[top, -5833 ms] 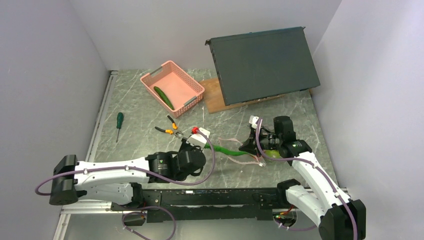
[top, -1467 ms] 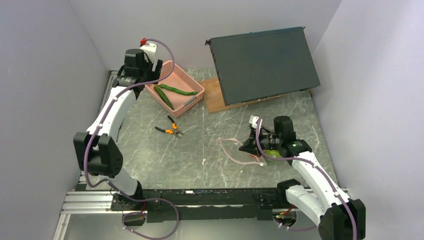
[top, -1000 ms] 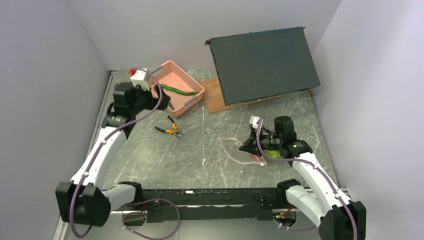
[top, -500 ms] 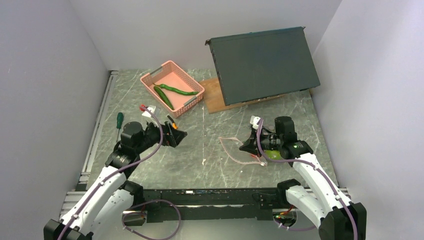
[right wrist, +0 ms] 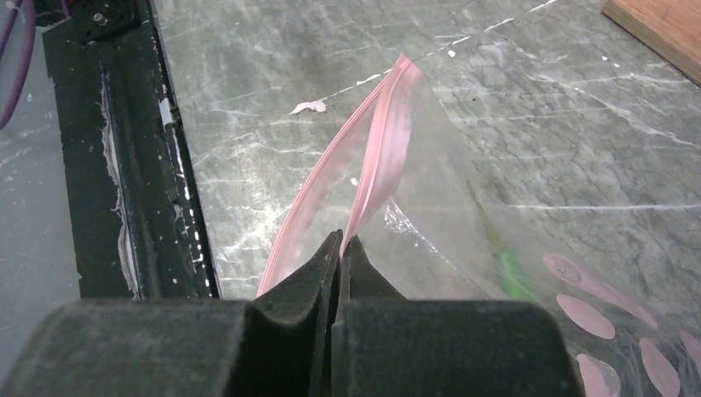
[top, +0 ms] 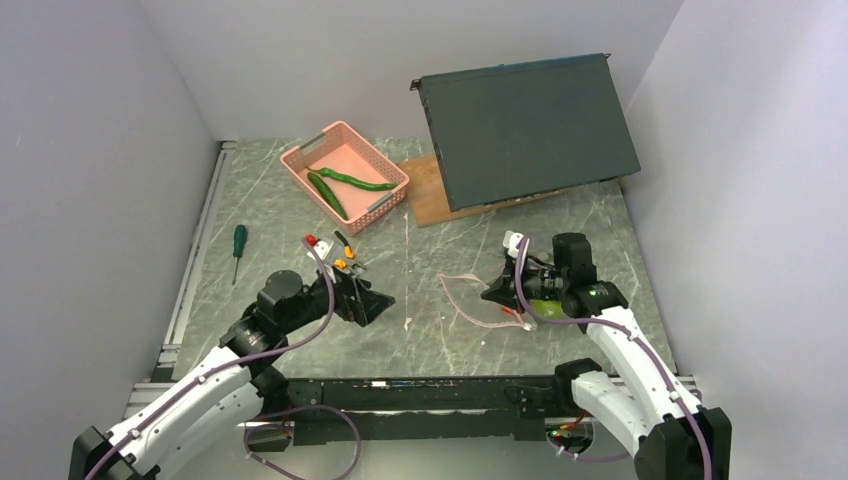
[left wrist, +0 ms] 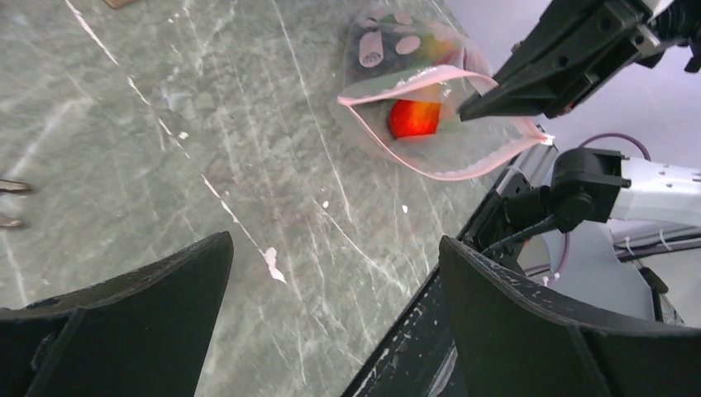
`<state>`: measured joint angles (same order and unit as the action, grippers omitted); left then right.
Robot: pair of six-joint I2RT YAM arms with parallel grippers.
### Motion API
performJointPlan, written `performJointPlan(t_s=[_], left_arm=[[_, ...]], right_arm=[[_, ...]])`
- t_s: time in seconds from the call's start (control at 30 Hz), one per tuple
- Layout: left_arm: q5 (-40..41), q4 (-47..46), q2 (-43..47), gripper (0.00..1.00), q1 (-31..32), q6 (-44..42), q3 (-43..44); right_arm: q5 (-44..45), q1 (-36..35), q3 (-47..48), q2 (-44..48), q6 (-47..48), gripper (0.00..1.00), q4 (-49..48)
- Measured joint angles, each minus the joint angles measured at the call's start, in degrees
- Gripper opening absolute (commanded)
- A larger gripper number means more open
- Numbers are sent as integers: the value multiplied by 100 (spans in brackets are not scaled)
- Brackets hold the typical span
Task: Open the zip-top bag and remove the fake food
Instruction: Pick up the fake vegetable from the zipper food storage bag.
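The zip-top bag lies on the marble table with its pink-edged mouth held open toward the left. My right gripper is shut on the bag's upper zip strip. Inside the bag sits a small red piece, with a green-yellow fruit behind it under the right wrist. My left gripper stands wide open and empty, well above the table a short way left of the bag's mouth. A cucumber and a long curved pepper lie in the pink basket.
Orange-handled pliers lie just behind the left gripper, and a green-handled screwdriver lies at the left. A dark flat box leans on a wooden board at the back right. The black base rail runs along the near edge.
My left arm, open, has swung from the basket at the back left down to the table's middle, toward the bag's mouth. The pepper now lies in the basket. The right gripper keeps its hold.
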<state>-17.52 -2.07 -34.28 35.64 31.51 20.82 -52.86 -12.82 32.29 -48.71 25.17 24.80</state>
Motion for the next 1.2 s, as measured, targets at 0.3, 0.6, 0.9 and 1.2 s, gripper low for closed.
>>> performJointPlan(t_s=[0.3, 0.6, 0.9, 1.2], left_arm=[[358, -337, 116, 100, 763, 138, -319], [802, -632, 111, 100, 1526, 240, -378], [1180, -828, -94, 100, 2035, 243, -378], [1427, -1082, -275, 100, 2505, 238, -378]], right_arm=[[-17, 57, 0, 0, 63, 0, 98], [-118, 166, 24, 0, 256, 0, 234], [-170, 260, 42, 9, 367, 0, 275], [-177, 295, 48, -4, 442, 0, 339]])
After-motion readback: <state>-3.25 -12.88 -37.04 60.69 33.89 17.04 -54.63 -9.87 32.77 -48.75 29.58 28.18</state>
